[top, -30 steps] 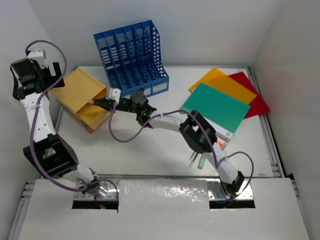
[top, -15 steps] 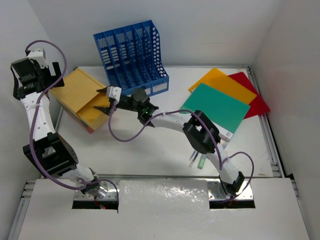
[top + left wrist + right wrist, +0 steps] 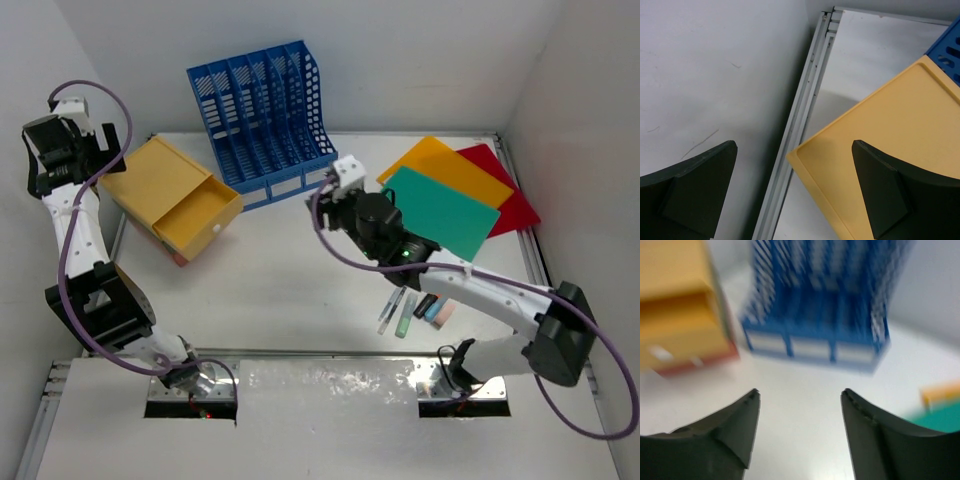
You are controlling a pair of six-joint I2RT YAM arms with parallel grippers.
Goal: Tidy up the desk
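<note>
- White walls enclose the desk point(image 3: 285, 285), a flat white top with metal rails along its edges; everything else sits on it.
- Far left: a blue file rack point(image 3: 262, 112) stands upright against the back wall. Just beside it is a yellow drawer box point(image 3: 160, 180), its drawer point(image 3: 205, 215) pulled out toward the middle.
- Far right: three folders overlap, the green folder point(image 3: 445, 212) on top of the orange folder point(image 3: 440, 160) and the red folder point(image 3: 505, 195).
- Near right: loose pens point(image 3: 400, 312) and a few small items lie in a cluster, apart from the folders.
- The right gripper point(image 3: 800, 395) hangs above the desk between the rack and the folders. Its jaws are apart with nothing between them, and bare desk lies directly below and ahead. The wrist view is blurred, so fine detail is lost.
- The left gripper point(image 3: 795, 150) is raised at the far left corner, over the rail and the back edge of the yellow box. Its jaws are wide apart and it holds nothing.
- Judged step: between pickups, with sorting barely begun. Rack slots look empty and the pens are unsorted.
- The next move likely calls for the right arm to reach a loose item. A folder needs an edge grip before going into a rack slot. The pens need a low, narrow pinch before going into the open drawer.
</note>
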